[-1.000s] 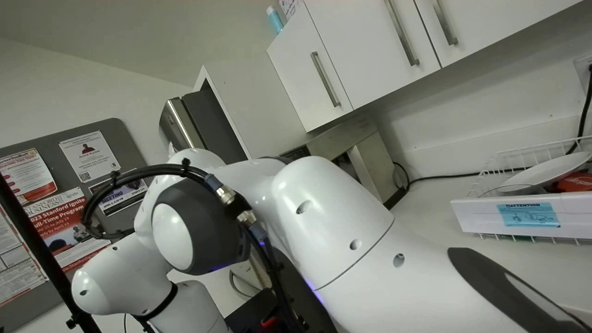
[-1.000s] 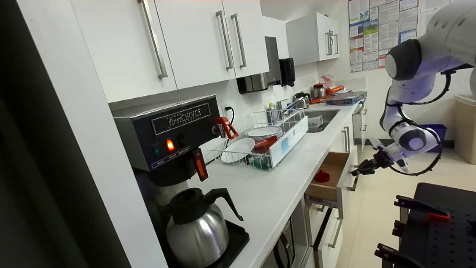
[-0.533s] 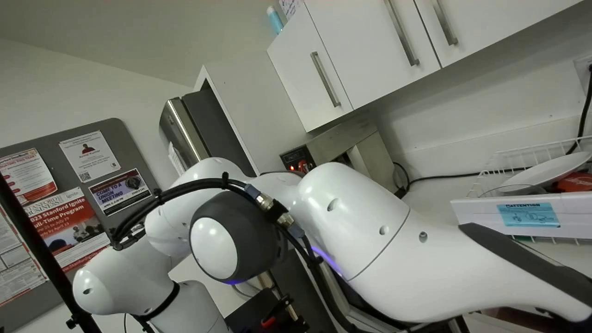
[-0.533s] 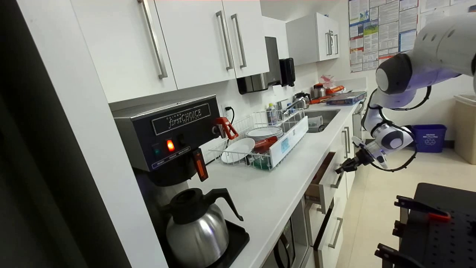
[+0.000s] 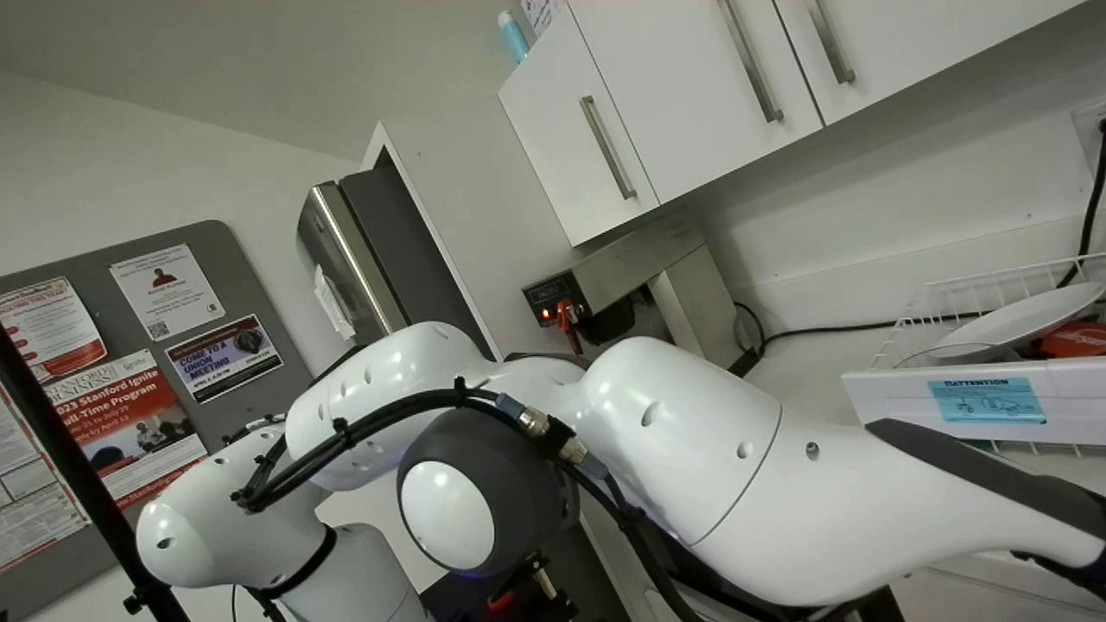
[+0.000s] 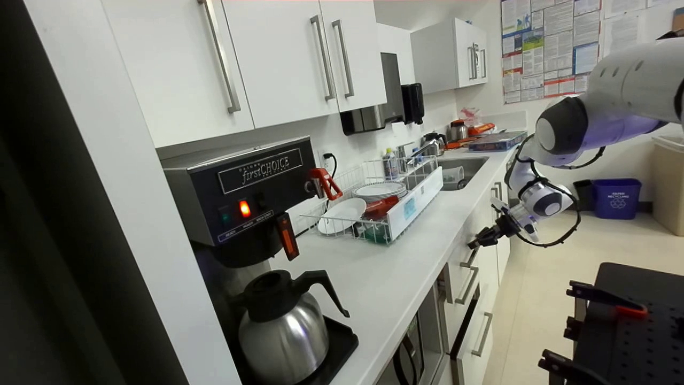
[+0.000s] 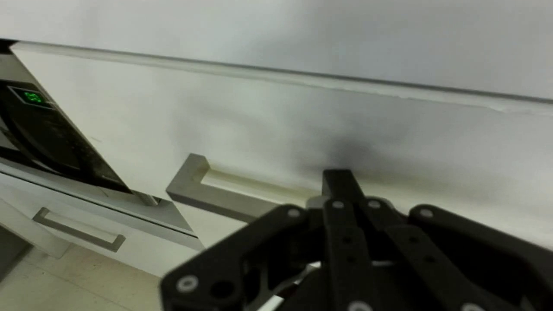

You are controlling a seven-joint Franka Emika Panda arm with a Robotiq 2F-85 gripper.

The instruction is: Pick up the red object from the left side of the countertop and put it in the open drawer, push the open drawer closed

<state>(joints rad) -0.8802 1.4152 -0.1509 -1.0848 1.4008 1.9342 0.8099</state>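
One long, smooth, plain white countertop, with one sink set in toward the far end. One gripper, clenched on nothing visible, with fingertips together at the white front of one drawer, just above a gray handle. Cannot tell whether in contact with that front or barely off it. As for that drawer, closed or very nearly so, directly beneath the countertop's edge. Hidden from view: the red object; cannot tell its place or look. Below, in an exterior view, two more drawer handles. Farther out, in both exterior views, one wire dish rack with one leaning white plate. Then one coffee maker with one glowing orange lamp and, at its base, one steel carafe. Overhead, three long handles on the nearer cabinets.
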